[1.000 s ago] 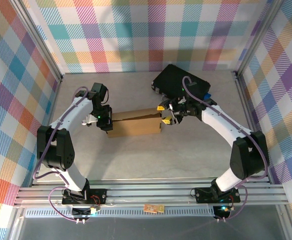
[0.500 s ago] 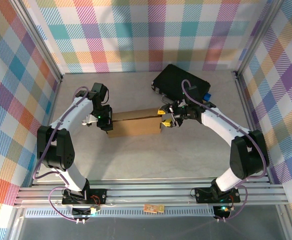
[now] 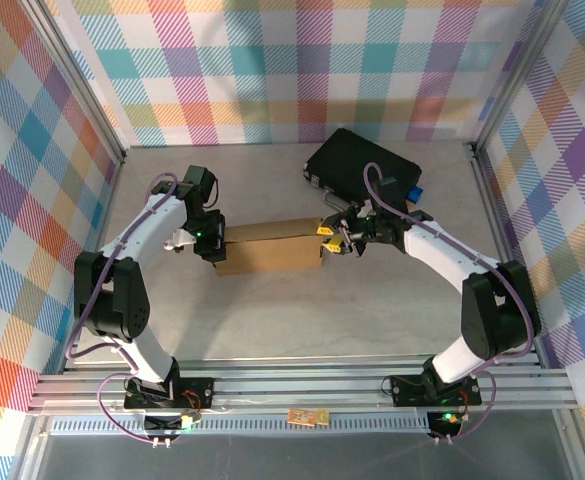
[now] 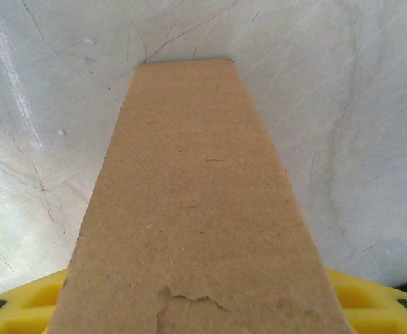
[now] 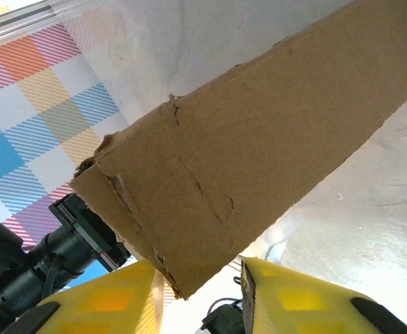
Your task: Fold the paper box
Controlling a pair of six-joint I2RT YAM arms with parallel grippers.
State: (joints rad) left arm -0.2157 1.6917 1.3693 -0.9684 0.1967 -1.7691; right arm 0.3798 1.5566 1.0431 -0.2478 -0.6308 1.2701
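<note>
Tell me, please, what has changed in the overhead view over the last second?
The right claw closed partway at the right end of the paper box, and the dark gap under the box's top flap has closed. The left claw stayed at the box's left end, and the black case has not moved.

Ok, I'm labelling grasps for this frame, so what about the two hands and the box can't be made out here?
1. Left hand: in the left wrist view the paper box covers its fingers, hiding the grip; from the top it is too small and dark.
2. Right hand: in the right wrist view the box corner hangs between its parted fingers; contact is unclear.
</note>
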